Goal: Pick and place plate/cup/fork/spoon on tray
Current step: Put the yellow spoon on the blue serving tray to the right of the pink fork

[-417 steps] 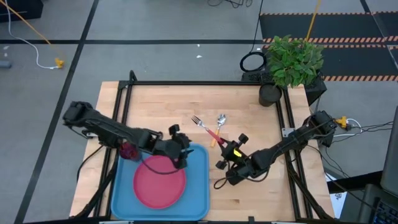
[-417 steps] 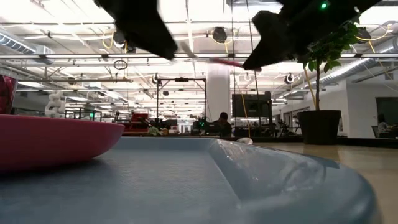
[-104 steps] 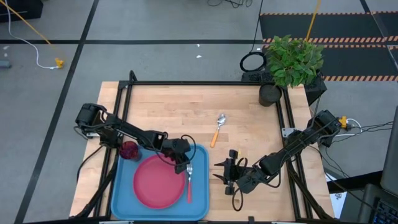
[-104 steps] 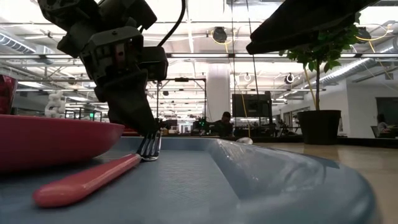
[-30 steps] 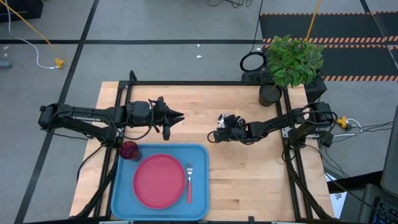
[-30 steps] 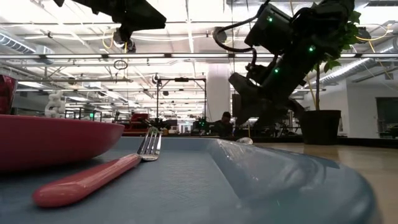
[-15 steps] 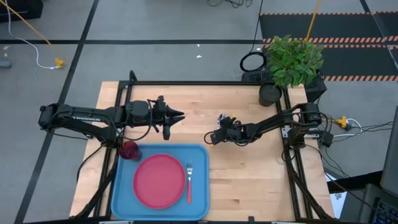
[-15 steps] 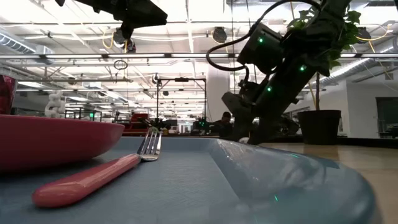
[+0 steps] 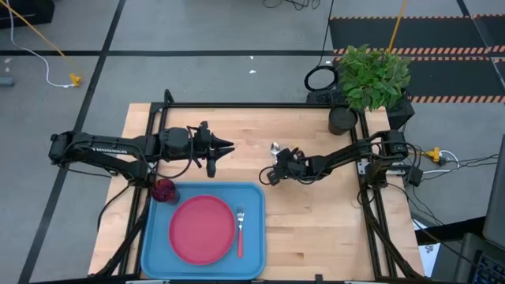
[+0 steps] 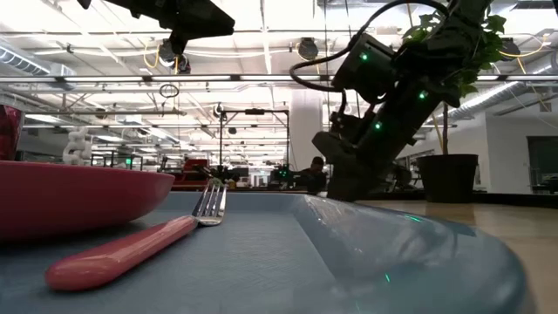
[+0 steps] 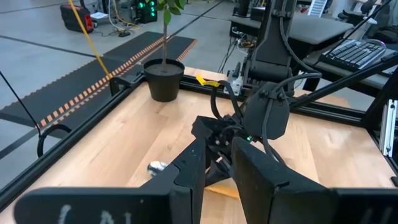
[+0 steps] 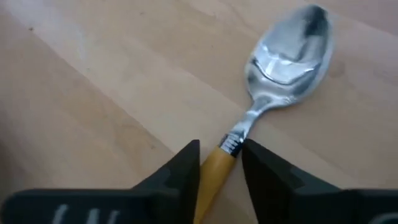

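The spoon (image 12: 283, 50), silver bowl and orange handle, lies flat on the bare wood at mid-table; its bowl (image 9: 274, 147) shows beside my right gripper (image 9: 273, 169), which slants down onto it and is closing on its handle. My left gripper (image 9: 226, 147) hangs high over the table's left half, fingers a little apart (image 11: 219, 171), holding nothing. The pink-red plate (image 9: 203, 229) and the fork (image 9: 240, 233) lie on the light blue tray (image 9: 154, 252). The dark red cup (image 9: 164, 190) stands on the tray's far left corner. My right gripper has the spoon's orange handle (image 12: 214, 169) between its two fingers, right behind the metal neck. The fingers come slanting down from the table's right and stand on either side of the handle. The spoon lies flat on the wood, bowl toward the far edge.
A black pot with a green plant (image 9: 343, 118) stands at the far right corner. Black frame rails (image 9: 237, 106) run along the table's far and side edges. Bare wood (image 9: 316, 229) lies between the tray and the right rail.
My right gripper has sunk toward the table and onto the spoon, shifting a little toward the tray and rolling its wrist; for the last half second it has moved only slightly. My left gripper has risen and moved toward the far edge.
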Available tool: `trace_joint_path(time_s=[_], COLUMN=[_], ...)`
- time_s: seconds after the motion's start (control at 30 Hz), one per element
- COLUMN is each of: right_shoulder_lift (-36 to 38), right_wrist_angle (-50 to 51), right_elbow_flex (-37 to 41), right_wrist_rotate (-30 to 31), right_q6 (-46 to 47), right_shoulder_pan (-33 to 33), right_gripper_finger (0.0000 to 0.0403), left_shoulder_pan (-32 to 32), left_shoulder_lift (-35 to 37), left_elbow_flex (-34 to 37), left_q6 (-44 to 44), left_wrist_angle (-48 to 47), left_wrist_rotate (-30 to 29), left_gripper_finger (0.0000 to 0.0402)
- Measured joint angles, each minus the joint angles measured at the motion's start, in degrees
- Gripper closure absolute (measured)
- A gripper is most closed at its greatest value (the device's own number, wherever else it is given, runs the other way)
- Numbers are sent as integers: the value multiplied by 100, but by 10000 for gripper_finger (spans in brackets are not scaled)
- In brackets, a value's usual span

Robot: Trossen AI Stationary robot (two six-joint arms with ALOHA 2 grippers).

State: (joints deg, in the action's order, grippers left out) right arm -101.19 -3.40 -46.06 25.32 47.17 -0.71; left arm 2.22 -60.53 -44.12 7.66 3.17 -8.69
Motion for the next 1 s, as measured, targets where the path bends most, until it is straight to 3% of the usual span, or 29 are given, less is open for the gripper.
trace_joint_path(time_s=[0.37, 1.0], right_shoulder_lift=[271, 730], right_wrist_angle=[288, 914], right_elbow_flex=[14, 15], right_wrist_rotate=[-395, -317], right_q6=[-218, -353], right_shoulder_pan=[-3, -129], right_gripper_finger=[372, 395], left_shoulder_pan=[0, 0], left_shoulder_lift=[0, 0], left_elbow_flex=[0, 0], left_q6=[-9, -167], left_wrist_angle=[-38, -158], left_wrist_rotate=[0, 12], left_gripper_finger=[320, 320])
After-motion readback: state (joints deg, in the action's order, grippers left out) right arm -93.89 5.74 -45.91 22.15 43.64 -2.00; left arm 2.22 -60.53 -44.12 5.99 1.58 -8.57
